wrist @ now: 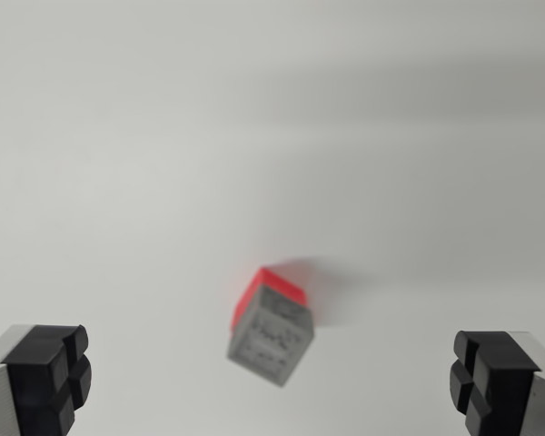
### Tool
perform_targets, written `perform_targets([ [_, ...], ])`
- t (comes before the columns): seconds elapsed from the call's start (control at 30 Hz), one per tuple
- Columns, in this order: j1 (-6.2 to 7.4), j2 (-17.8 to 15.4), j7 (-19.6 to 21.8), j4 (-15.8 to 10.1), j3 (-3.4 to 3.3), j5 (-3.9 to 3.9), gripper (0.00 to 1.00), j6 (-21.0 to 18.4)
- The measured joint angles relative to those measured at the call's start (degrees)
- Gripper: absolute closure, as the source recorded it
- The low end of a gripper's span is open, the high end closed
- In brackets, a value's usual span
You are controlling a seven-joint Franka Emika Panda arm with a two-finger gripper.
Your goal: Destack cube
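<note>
Gripper [271, 381]: spread wide, empty, above grey cube [271, 338] stacked on red cube [266, 292]. Risk: rotated stack; misaligned closing topples both.

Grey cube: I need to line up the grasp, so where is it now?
In the wrist view the grey cube sits low, just right of centre, atop the red cube, between the open jaws on the white table.

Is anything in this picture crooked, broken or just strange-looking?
Nothing looks broken or spilled. A grey cube sits on a red cube, turned at an angle to the open gripper above it. The picture is blurry, so fine damage could not be seen.
</note>
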Motion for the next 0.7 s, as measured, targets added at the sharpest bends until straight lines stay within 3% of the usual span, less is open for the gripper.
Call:
perform_targets([
  [0.7,0.00,-0.1,0.7,-0.9,0.00,0.00,0.00,0.5],
])
